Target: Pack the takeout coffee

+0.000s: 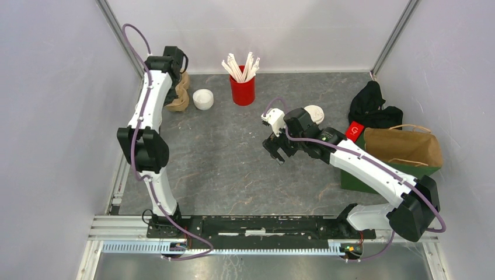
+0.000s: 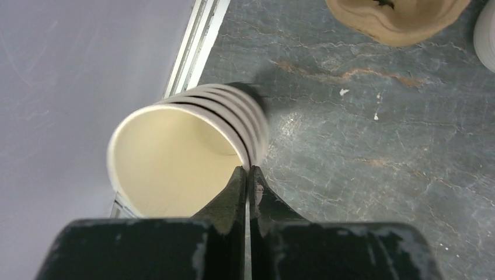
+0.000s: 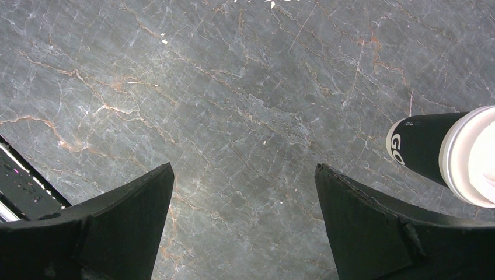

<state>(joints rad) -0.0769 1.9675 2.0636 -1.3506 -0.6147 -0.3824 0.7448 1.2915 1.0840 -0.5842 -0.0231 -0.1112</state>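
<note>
Matt cream-lined paper cup stack (image 2: pixel 175 163), black paper cup (image 3: pixel 417 149), smooth plastic lid (image 3: pixel 473 157), veined stone-look table (image 3: pixel 233 87).

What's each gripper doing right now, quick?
Left gripper: shut, pinching the rim of the stack of lidless cups.
Right gripper: open, holding nothing; a lidded black cup is off to one side, untouched.

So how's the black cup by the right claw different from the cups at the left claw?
The black cup has a white lid; the cup stack is open, cream inside. The black cup is single; the cup stack is several nested. The black cup sits untouched beside the open right gripper; the left gripper is shut on the cup stack's rim. Both are round drinking cups.
</note>
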